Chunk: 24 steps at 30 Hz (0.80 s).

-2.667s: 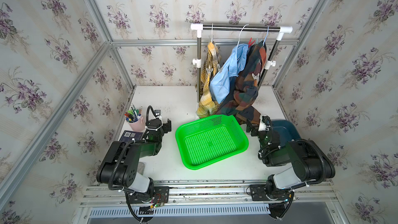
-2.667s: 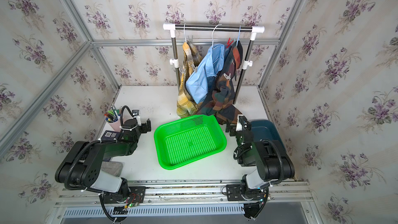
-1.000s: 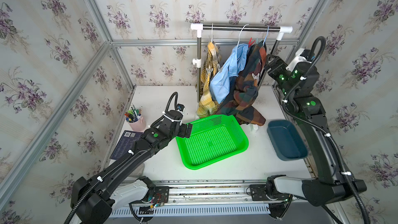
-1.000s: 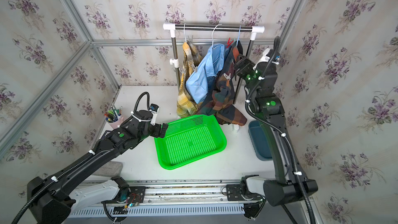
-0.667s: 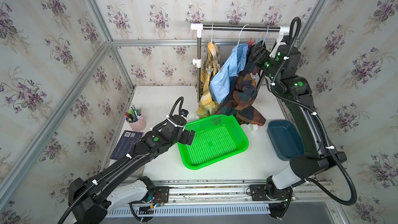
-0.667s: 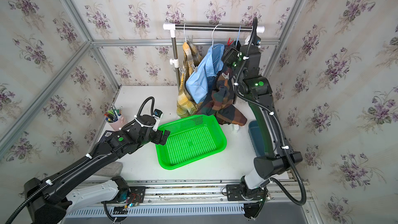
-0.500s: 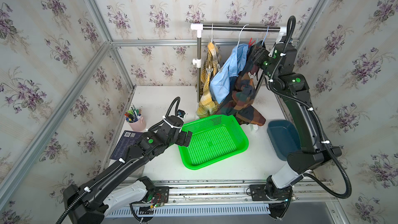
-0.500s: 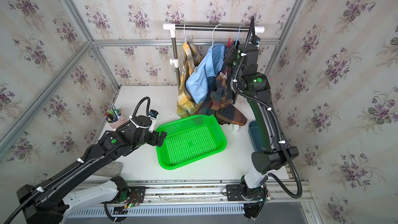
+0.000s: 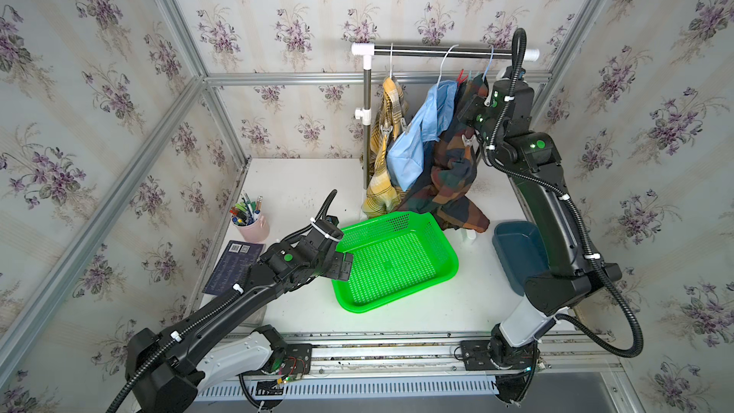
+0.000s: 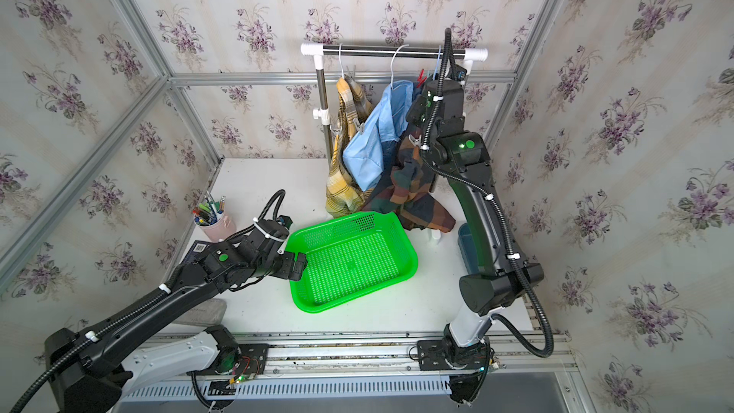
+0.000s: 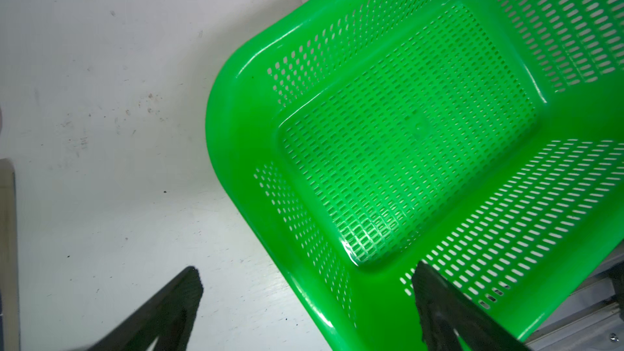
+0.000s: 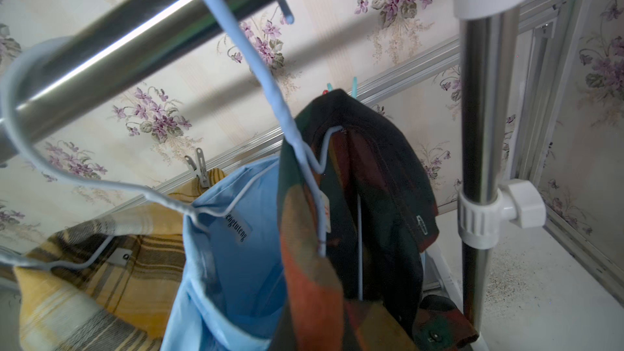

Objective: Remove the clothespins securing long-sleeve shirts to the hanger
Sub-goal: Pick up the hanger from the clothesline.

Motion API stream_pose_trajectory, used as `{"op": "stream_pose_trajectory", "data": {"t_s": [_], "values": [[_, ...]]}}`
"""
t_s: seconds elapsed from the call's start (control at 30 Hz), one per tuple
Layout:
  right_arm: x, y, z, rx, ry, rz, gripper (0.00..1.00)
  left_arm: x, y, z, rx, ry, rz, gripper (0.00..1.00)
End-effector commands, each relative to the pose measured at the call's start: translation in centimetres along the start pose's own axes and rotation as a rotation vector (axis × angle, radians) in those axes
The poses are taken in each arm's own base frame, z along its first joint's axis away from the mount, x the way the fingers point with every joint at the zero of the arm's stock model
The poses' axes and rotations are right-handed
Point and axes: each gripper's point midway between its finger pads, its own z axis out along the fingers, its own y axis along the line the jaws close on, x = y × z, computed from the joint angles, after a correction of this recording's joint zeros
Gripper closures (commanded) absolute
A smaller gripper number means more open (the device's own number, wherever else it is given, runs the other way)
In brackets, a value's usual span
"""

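- My right tool [image 9: 465,104] is closed, up at the shoulder of the dark check shirt [image 9: 449,176]. Its tips are buried against the cloth, so I cannot tell whether it has a pin, fabric or nothing.
- Just beside it a grey clothespin [image 9: 468,139] stands on that shirt, and a red clothespin [image 9: 460,74] sits higher, by the hanger's top. My right wrist view shows another grey pin [image 12: 200,165] on the plaid shirt [image 12: 84,265], beyond the light blue shirt [image 12: 243,265].
- I judge the clothespins light, stiff and smooth, with a firm spring. I'd pinch the two tail levers squarely, or one may squirt out sideways.
- The shirts are soft and hang loose from thin wire hangers [image 12: 270,86] on the rail [image 12: 135,38], so any pull would likely swing the lot. I'd draw a pin off along its own length, not drag it across the cloth.
- My left tool [image 11: 304,298] is spread wide and empty, above the near corner of the green basket [image 9: 393,262] on the counter [image 9: 298,184].
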Motion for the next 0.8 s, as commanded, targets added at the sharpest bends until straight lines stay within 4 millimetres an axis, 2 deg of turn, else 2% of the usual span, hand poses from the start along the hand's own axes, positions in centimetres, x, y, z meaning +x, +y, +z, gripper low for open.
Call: {"op": "stream_pose_trajectory", "data": {"t_s": [0.0, 0.13, 0.27, 0.33, 0.47, 0.53, 0.63, 0.77], "values": [[-2.8, 0.9, -2.3, -0.031, -0.086, -0.02, 1.0, -0.9, -1.2, -0.2, 0.062, -0.037, -0.02, 0.01], [-4.7, 2.1, -4.6, -0.099, -0.124, -0.019, 1.0, -1.3, -1.7, -0.4, 0.092, -0.056, -0.013, 0.01], [-6.4, 3.3, -6.6, -0.16, -0.159, -0.022, 1.0, -2.5, -2.6, -1.6, 0.162, -0.143, -0.01, 0.01], [-6.8, 3.5, -7.1, -0.177, -0.167, -0.024, 1.0, -3.2, -2.9, -2.2, 0.19, -0.198, -0.004, 0.01], [-7.2, 4.7, -8.2, -0.25, -0.162, -0.024, 1.0, -3.4, -3.2, -1.9, 0.214, -0.235, -0.009, 0.01], [-7.5, 5.2, -9.2, -0.286, -0.166, -0.027, 1.0, -3.7, -4.1, -2.3, 0.276, -0.279, -0.007, 0.01], [-8.8, 5.1, -11.2, -0.304, -0.208, -0.043, 1.0, -5.5, -5.3, -4.0, 0.377, -0.411, -0.023, 0.01], [-11.4, 4.7, -14.8, -0.311, -0.286, -0.044, 1.0, -7.1, -9.0, -6.8, 0.573, -0.491, 0.075, 0.01]]}}
